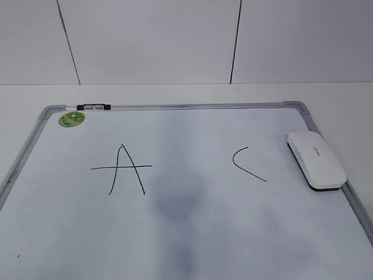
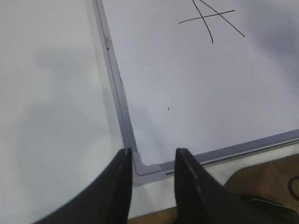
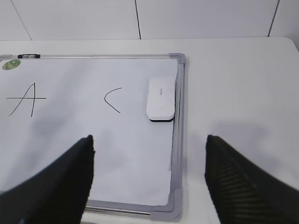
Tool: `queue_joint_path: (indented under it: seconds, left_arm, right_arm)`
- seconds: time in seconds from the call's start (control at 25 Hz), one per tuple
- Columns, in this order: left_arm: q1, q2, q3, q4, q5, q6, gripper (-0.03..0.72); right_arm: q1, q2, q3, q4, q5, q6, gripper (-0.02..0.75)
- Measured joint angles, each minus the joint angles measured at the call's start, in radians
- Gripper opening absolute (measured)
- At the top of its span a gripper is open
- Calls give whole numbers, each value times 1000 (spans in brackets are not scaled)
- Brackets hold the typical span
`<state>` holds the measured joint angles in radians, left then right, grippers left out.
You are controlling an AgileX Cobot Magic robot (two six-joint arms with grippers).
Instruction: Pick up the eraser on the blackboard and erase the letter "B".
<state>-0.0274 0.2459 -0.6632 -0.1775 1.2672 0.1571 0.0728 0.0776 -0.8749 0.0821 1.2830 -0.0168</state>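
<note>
Eraser [image 1: 316, 159] lying flat on whiteboard [image 1: 192, 233], felt side down, long edge against frame at board's right side; same eraser [image 3: 161, 98] seen in right wrist view well ahead of right fingers [image 3: 70, 177], between their two tips, nearer the left one. Right fingers spread wide, holding nothing, hovering over board's near right corner. Left fingers [image 2: 187, 182] parted moderately, holding nothing, hovering over board's near left corner, frame corner piece visible in gap between them. Letter "A" [image 1: 123, 169] far ahead and right of left fingers, ahead and left of right fingers. Letter "C" [image 1: 247, 164] just left of eraser, ahead of right fingers. No legible "B" between "A" and "C"; only faint grey smudge [image 1: 178, 201] at that area. Green sticker [image 1: 71, 119] and marker [image 1: 93, 107] at far left corner of board. Board flat on white tabletop [image 3: 233, 84]. Tiled wall [image 1: 175, 41] beyond.
</note>
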Motion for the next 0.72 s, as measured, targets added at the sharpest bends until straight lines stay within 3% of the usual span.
queue_joint_path:
  seconds: [0.16,0.48,0.72]
  left_arm:
    - [0,-61,54,5,0,14,234]
    - [0,-157,96,46,-40,20,231]
    - [0,-176,124,50,-121,22,231]
  right_arm:
    - [0,0,44,-6,0,1,554]
    - [0,-2,195,-14,0,-8,240]
    - [0,-76,315,-66,0,-56,200]
